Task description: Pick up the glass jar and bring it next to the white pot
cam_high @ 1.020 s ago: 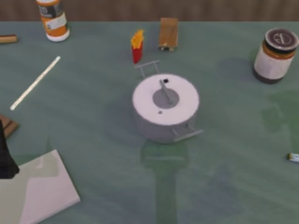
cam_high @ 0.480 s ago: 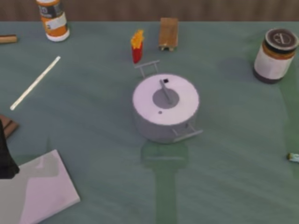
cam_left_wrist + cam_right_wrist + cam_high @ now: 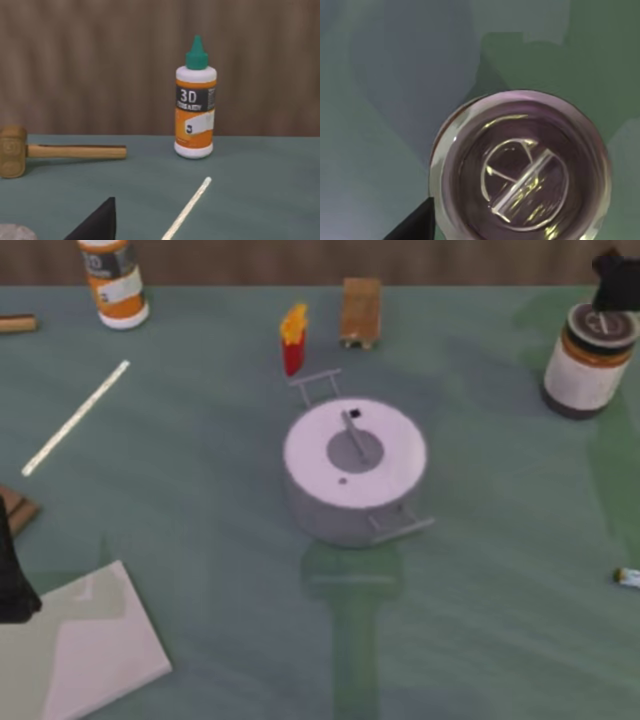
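white pot (image 3: 354, 468) mid-table, lidded, the drop-off neighbour | glass jar (image 3: 590, 358) upright at table's right far corner, well apart from pot, untouched | right gripper (image 3: 617, 278) above jar, fingers: cannot tell, looks staged for a top grab | left gripper (image 3: 14, 575) parked at left edge, cannot tell | bottle (image 3: 195, 107) reads "3d"

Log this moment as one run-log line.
phase: approach | right gripper: above glass jar, not gripping | jar: upright, far right | white pot: centre | left arm: parked
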Controlling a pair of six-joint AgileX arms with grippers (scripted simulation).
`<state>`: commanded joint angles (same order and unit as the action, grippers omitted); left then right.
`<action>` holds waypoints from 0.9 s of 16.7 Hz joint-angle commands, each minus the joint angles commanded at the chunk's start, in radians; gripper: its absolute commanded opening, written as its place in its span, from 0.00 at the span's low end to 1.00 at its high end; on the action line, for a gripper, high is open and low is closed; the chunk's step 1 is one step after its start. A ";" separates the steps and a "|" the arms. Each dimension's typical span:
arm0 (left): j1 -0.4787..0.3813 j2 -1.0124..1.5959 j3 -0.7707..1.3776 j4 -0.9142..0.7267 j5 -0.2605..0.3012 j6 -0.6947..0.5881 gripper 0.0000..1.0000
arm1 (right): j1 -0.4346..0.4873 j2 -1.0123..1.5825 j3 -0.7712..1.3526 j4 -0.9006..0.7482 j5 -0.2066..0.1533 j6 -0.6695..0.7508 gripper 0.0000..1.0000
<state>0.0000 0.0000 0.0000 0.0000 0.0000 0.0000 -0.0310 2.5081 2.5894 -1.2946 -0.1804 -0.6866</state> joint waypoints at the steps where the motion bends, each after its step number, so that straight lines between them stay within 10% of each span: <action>1: 0.000 0.000 0.000 0.000 0.000 0.000 1.00 | 0.003 0.049 0.030 -0.026 -0.005 -0.014 1.00; 15: 0.000 0.000 0.000 0.000 0.000 0.000 1.00 | 0.017 0.150 0.012 0.006 -0.012 -0.032 1.00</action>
<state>0.0000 0.0000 0.0000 0.0000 0.0000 0.0000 -0.0139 2.6584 2.6011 -1.2886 -0.1926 -0.7183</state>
